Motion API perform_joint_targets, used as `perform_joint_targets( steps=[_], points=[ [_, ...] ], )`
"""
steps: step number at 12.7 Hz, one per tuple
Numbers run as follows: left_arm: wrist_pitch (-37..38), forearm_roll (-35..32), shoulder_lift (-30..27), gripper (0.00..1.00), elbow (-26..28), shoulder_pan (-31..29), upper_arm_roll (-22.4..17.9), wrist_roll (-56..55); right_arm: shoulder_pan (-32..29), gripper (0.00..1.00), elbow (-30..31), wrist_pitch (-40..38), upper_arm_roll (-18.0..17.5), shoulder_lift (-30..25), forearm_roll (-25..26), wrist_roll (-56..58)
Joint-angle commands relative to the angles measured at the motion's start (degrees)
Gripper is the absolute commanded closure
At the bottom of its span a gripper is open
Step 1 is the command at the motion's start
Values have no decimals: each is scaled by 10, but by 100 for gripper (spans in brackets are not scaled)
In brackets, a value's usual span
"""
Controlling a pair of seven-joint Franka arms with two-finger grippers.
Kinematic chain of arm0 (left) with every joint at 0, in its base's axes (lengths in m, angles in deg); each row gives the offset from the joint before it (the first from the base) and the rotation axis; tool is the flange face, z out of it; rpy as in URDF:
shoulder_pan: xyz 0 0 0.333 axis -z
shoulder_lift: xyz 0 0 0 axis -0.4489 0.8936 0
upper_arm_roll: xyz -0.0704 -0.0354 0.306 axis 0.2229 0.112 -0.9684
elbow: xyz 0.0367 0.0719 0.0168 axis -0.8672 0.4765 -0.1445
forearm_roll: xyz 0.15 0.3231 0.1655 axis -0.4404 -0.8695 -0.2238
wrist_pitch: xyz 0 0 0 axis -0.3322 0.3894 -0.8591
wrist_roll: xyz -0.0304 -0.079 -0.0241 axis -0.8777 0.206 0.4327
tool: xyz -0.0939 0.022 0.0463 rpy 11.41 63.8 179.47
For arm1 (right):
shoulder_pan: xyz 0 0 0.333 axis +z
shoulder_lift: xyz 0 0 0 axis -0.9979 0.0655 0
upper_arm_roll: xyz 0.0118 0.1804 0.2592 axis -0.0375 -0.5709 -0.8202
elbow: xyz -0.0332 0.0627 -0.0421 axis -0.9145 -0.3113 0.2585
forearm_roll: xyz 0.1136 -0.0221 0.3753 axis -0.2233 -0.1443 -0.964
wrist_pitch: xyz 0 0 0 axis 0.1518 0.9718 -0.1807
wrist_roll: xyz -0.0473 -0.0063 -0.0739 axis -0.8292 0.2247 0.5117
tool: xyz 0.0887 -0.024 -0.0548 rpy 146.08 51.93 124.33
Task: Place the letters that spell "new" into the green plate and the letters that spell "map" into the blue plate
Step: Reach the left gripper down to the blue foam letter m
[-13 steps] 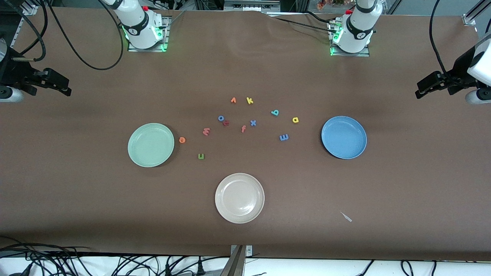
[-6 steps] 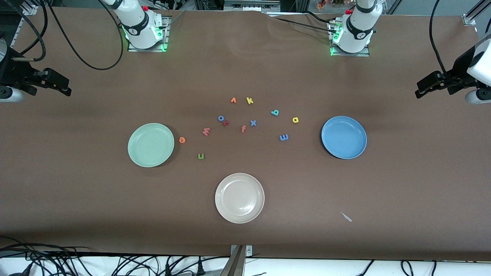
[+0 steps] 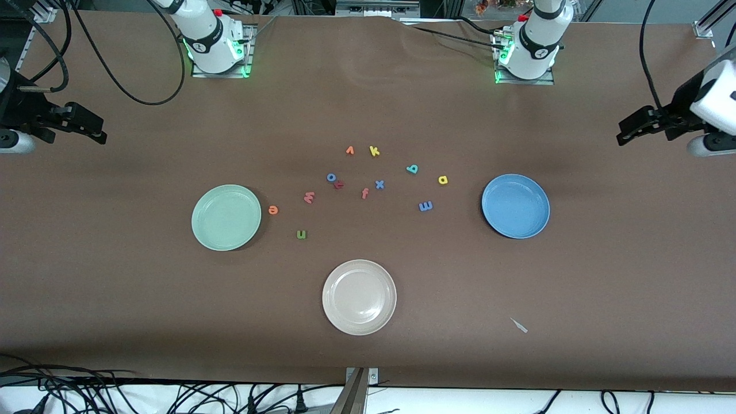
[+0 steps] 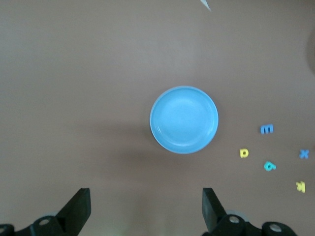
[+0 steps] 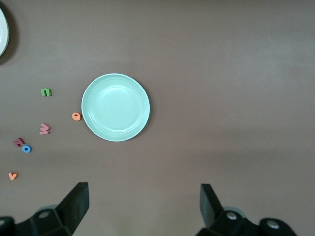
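Note:
The green plate [image 3: 226, 217] [image 5: 115, 107] lies toward the right arm's end, with the orange e [image 3: 273, 210] [image 5: 76, 116] beside it. The salmon w [image 3: 309, 197] [image 5: 45, 129] and olive n [image 3: 301, 234] [image 5: 46, 92] lie close by. The blue plate [image 3: 516, 206] [image 4: 184, 119] lies toward the left arm's end. Near it are the blue m [image 3: 425, 206] [image 4: 266, 129], yellow a [image 3: 443, 180] [image 4: 244, 153] and teal p [image 3: 411, 169] [image 4: 269, 166]. My left gripper [image 3: 627, 132] [image 4: 146, 201] and right gripper [image 3: 99, 131] [image 5: 143, 196] hover open and empty over bare table at their own ends.
A beige-white plate [image 3: 359, 297] lies nearest the front camera. Other letters sit mid-table: yellow k [image 3: 374, 151], orange v [image 3: 349, 150], blue o [image 3: 331, 177], blue x [image 3: 379, 184], salmon f [image 3: 364, 193] and a dark red letter [image 3: 339, 184]. A small pale scrap [image 3: 519, 325] lies on the cloth.
My left arm's hand has shifted slightly toward the middle of the table. The right arm, plates and letters have not moved.

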Motion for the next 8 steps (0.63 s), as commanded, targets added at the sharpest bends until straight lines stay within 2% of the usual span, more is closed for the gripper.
perform_joint_targets(
  steps=[1, 4, 6, 8],
  points=[
    [16, -1, 42, 0, -16, 4, 56, 15, 1, 0, -7, 0, 2, 1, -4, 8],
    [6, 9, 94, 0, -20, 4, 142, 15, 1, 0, -7, 0, 1, 0, -4, 5],
    [-44, 36, 146, 0, -37, 5, 172, 36, 1, 0, -6, 0, 1, 3, -5, 7],
    [-115, 39, 200, 0, -37, 5, 200, 131, 4, 0, -7, 9, -1, 9, -5, 8]
  ],
)
